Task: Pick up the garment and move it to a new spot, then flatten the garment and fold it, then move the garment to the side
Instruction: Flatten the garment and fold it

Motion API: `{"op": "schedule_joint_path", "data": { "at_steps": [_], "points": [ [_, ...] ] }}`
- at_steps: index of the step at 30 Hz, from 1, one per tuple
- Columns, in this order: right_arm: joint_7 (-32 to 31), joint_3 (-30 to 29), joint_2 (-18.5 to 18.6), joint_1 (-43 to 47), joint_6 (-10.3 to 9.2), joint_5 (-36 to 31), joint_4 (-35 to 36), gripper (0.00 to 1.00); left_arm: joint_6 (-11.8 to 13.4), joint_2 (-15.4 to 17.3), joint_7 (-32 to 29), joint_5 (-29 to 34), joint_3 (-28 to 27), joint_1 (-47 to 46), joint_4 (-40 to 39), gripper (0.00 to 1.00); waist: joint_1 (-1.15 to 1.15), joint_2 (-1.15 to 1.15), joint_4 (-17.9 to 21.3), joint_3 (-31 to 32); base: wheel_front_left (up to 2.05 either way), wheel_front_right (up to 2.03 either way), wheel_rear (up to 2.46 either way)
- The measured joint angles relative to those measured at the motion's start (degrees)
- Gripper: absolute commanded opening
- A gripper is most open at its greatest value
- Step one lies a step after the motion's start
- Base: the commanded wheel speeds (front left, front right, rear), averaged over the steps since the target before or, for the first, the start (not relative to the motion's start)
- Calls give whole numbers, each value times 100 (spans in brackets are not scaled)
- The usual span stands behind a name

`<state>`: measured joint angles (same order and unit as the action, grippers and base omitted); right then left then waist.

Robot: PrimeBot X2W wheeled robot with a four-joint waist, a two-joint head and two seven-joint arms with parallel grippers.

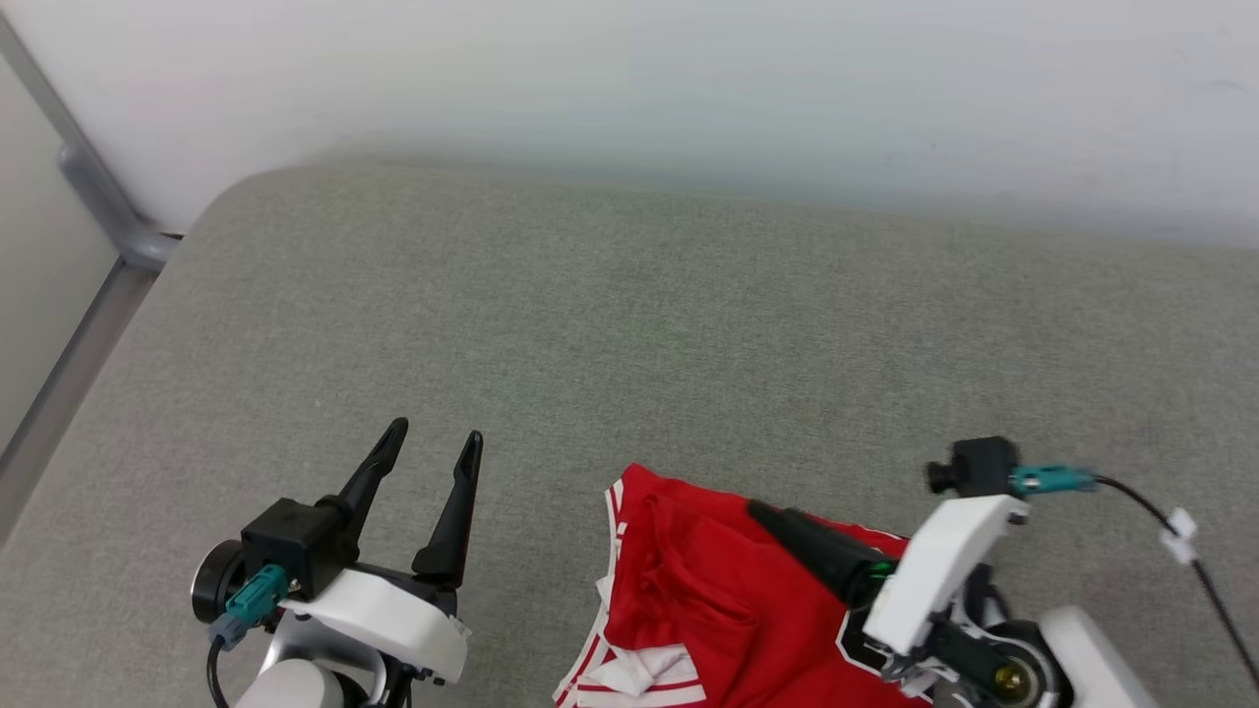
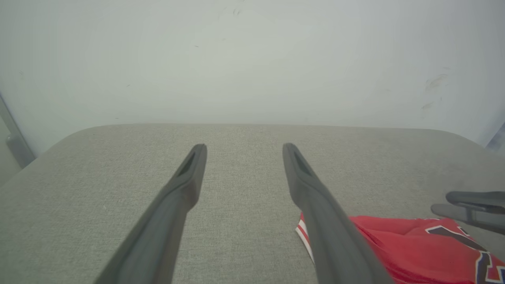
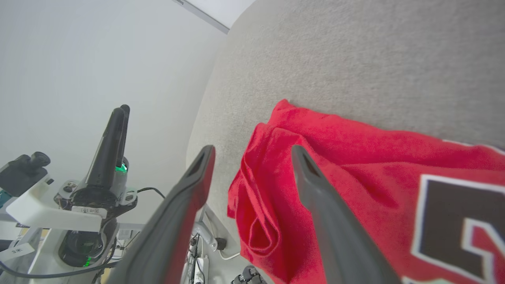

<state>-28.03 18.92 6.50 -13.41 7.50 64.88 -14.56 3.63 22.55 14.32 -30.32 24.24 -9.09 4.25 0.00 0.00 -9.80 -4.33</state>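
The left gripper (image 1: pixel 437 430) and right gripper (image 3: pixel 252 149) carry long black tapered fingers (image 1: pixel 457 501), white shells (image 1: pixel 944 560), teal plugs (image 1: pixel 1052 479) and black cables (image 1: pixel 1219 610).

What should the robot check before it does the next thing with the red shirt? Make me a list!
1. Left gripper open and holding nothing: ok, it hovers over bare surface.
2. Right gripper open, with no cloth pinched: ok, its fingers stand apart above the shirt.
3. Garment lying flat: not ok, it is bunched, with folds along its left edge.
4. Whole garment on the grey surface: cannot tell, its near part runs out of the head view.
5. Room to spread it out: ok, a wide stretch of grey surface lies beyond it.
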Motion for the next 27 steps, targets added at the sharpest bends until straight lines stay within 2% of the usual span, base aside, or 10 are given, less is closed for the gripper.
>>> {"op": "schedule_joint_path", "data": {
  "at_steps": [3,10,15,18,22,23,27],
  "points": [
    [377,-332,146,143,-1,-686,90,100,63,10,-1,1,-3,62,-19,100,0,0,75,69,0,0,0],
    [584,-1492,283,575,-1,-2299,442,100,269,13,8,-2,-145,210,-52,100,0,0,260,167,0,0,0],
    [664,-2420,215,959,0,-3649,1045,100,349,9,34,-2,-223,310,-56,100,0,0,365,242,0,0,0],
    [946,-2821,77,1150,0,-4315,1492,100,396,1,48,-2,-266,368,-54,100,0,0,412,296,0,0,0],
    [1482,-3072,-89,1413,0,-4994,1944,100,446,1,49,41,-325,422,-46,100,0,0,458,369,0,0,0],
    [1797,-3101,-144,1517,0,-5209,2093,100,448,1,52,66,-342,462,-34,100,0,0,478,415,0,0,0],
    [2267,-2965,-243,1744,0,-5545,2310,100,452,-9,57,152,-380,536,-33,100,0,0,520,496,0,0,0]
  ]
}}
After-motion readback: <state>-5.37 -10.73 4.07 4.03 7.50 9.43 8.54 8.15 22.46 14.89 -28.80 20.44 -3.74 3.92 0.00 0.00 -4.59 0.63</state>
